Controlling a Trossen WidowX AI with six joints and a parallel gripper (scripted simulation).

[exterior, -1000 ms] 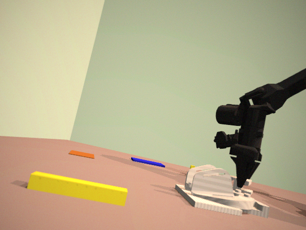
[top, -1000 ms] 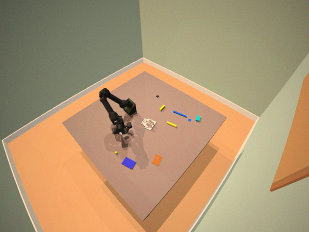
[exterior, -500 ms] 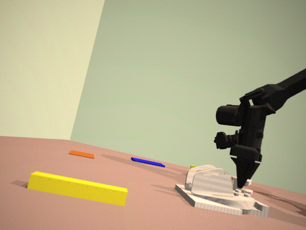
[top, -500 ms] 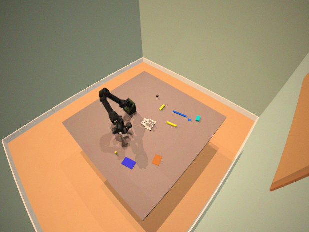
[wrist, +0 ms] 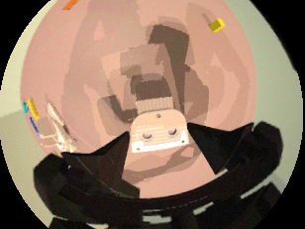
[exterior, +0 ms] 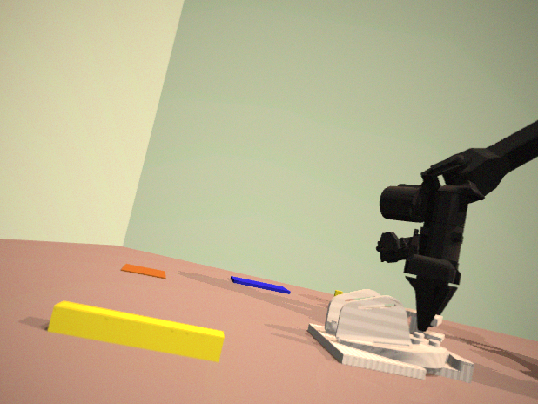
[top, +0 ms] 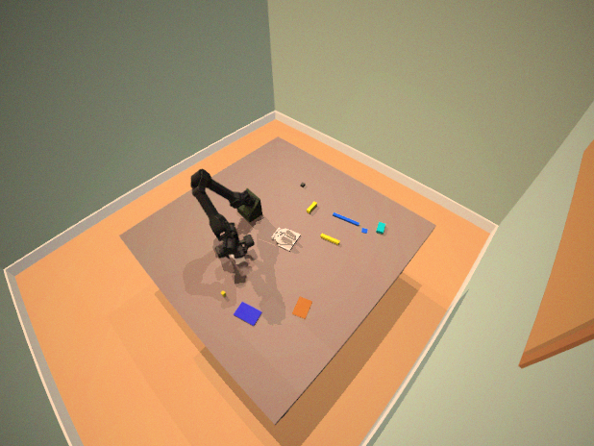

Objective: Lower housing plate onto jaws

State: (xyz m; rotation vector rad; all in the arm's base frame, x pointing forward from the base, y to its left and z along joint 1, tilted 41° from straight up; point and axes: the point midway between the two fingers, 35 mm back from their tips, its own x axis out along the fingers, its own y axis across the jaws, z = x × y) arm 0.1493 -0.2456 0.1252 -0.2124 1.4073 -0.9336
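The white housing plate (wrist: 159, 129), with two round holes and a ribbed side, is between the spread fingertips in the wrist view. My gripper (wrist: 158, 130) (top: 234, 257) is open and holds nothing. In the top view its body hides most of the plate; what the plate rests on cannot be told. The white base (exterior: 383, 366) (wrist: 50, 126) lies on the table apart from the plate, with upright curved white panels (exterior: 372, 322) and low round stubs (exterior: 433, 341) on it. In the exterior view the fingertips (exterior: 424, 327) appear behind it. Which parts are the jaws is hard to tell.
A yellow cube (top: 223, 293) (wrist: 217, 26), a blue plate (top: 248, 313) (exterior: 260, 285) and an orange plate (top: 302, 308) (exterior: 144, 271) lie beyond the gripper. Yellow bars (top: 330, 238) (top: 311, 208), a blue bar (top: 345, 219) and a teal block (top: 381, 228) lie past the base.
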